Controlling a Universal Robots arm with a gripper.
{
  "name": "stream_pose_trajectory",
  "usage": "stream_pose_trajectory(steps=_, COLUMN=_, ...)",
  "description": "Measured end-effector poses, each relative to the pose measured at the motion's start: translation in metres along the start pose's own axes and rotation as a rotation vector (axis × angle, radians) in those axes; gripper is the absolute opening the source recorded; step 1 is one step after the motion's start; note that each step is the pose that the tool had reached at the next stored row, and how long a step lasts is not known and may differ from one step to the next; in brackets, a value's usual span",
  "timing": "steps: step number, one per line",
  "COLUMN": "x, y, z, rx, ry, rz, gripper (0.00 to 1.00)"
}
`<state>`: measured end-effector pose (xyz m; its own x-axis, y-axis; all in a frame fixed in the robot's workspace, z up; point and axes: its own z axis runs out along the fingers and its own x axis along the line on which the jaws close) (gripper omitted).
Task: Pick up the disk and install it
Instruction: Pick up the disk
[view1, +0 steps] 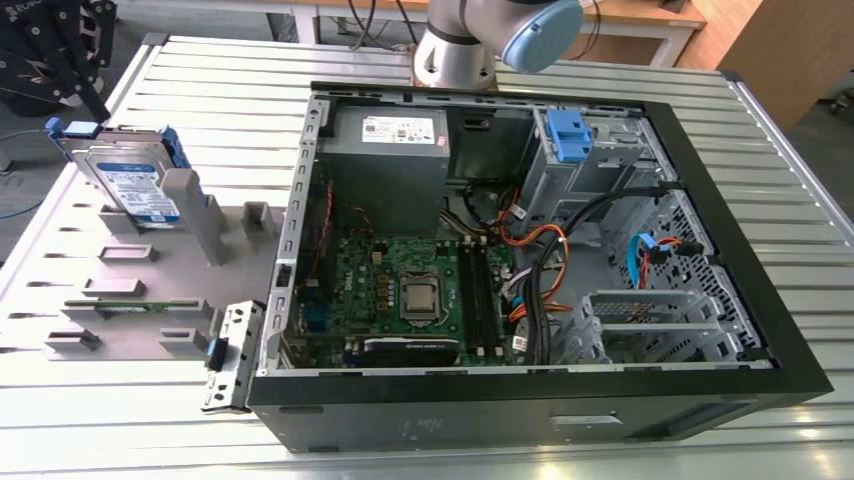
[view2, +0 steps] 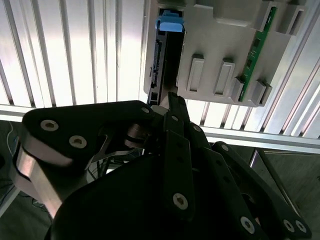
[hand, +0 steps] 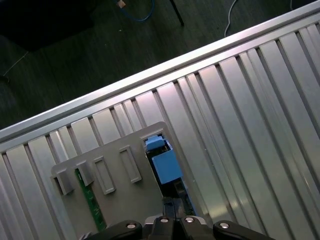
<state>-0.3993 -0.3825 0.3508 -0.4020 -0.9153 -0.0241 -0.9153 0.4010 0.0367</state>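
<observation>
One open computer case (view1: 534, 405) lies on the one slatted desk (view1: 787, 150). Inside the case are one grey power-supply box (view1: 387, 150), one green motherboard (view1: 400, 270) with one processor socket (view1: 422, 297), and one blue bracket (view1: 567, 135) in the drive bay. Beside the case, on the exterior view's left, sits one grey fixture plate (view1: 187, 280), which carries one disk (view1: 134, 190) and one green memory stick (view1: 134, 306). One grey metal latch piece (view1: 230, 360) lies just beside the case. One robot arm (view1: 467, 45) rises beyond the case's far wall.
</observation>
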Motion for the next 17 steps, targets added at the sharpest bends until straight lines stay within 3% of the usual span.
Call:
stream_pose_trajectory(steps=12, x=0.0, y=0.0, z=0.0, rx=-0.0002, ry=0.0002, rz=-0.005, gripper=0.11)
stream_pose_trajectory(steps=17, x=0.0, y=0.0, z=0.0003, rx=-0.0018, ry=0.0027, rz=-0.072, gripper=0.11)
